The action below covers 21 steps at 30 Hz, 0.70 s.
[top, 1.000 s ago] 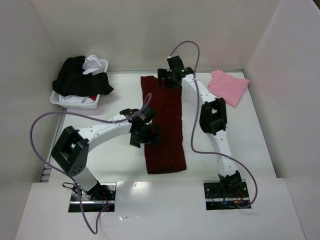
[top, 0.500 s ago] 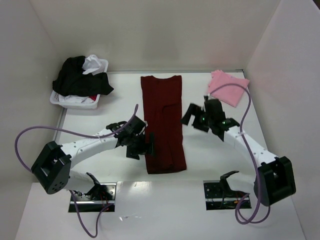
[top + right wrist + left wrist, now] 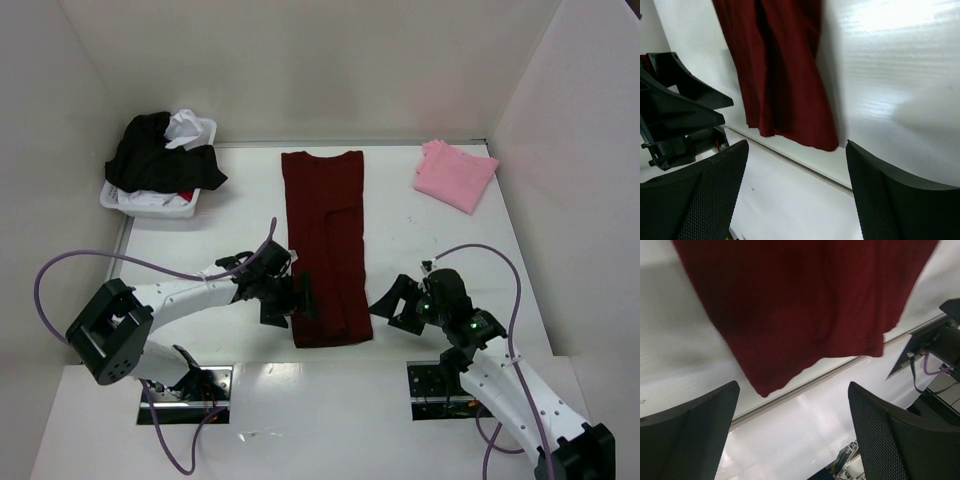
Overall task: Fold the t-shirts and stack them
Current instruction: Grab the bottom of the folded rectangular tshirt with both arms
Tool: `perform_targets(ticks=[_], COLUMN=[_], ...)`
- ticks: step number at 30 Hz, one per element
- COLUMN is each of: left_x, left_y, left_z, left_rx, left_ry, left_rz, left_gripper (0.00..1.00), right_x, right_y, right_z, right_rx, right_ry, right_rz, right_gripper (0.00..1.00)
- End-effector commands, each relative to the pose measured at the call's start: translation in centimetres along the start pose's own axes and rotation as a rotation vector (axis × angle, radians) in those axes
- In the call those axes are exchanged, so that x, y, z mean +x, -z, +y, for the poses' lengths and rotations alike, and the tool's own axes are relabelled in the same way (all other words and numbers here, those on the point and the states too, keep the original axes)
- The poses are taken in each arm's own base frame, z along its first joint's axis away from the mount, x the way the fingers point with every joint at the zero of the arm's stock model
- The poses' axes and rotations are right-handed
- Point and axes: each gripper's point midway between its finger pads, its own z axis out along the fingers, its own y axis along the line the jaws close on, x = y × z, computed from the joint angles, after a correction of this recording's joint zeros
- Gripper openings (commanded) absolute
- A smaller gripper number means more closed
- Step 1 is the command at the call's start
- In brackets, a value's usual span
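Note:
A dark maroon t-shirt (image 3: 328, 245), folded lengthwise into a long strip, lies flat in the middle of the table; it also shows in the left wrist view (image 3: 800, 305) and the right wrist view (image 3: 782, 75). A folded light pink t-shirt (image 3: 455, 174) lies at the back right. Black and white t-shirts (image 3: 160, 155) are heaped in a white bin at the back left. My left gripper (image 3: 298, 304) is open and empty at the strip's near left edge. My right gripper (image 3: 392, 302) is open and empty just right of the strip's near right corner.
The white plastic bin (image 3: 150, 205) stands at the back left. White walls close the table on the left, back and right. A raised white ledge (image 3: 320, 375) with both arm bases runs along the near edge, just below the shirt's hem.
My right arm has swung from the shirt's far collar end down to its near right corner. My left gripper has slid along the left edge toward the near end.

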Motion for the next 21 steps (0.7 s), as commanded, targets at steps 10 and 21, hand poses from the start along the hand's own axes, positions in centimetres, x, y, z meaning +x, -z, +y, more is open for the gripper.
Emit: perform_targets(ticks=[10,21], left_x=[1.5,2.0], left_y=[-0.7,-0.8], left_z=[1.7,1.9], left_rx=[-0.034,-0.024], left_ry=[0.052,0.061], left_rz=[0.037,0.054], left_gripper=[0.95,0.90], right_x=[1.1,3.8], right_y=[-1.3,-3.0], right_z=[-1.9,-0.8], right_rx=[0.093,0.091], right_ry=[0.011,0.040], right_rz=[0.080,0.181], right_gripper=[0.74,0.60])
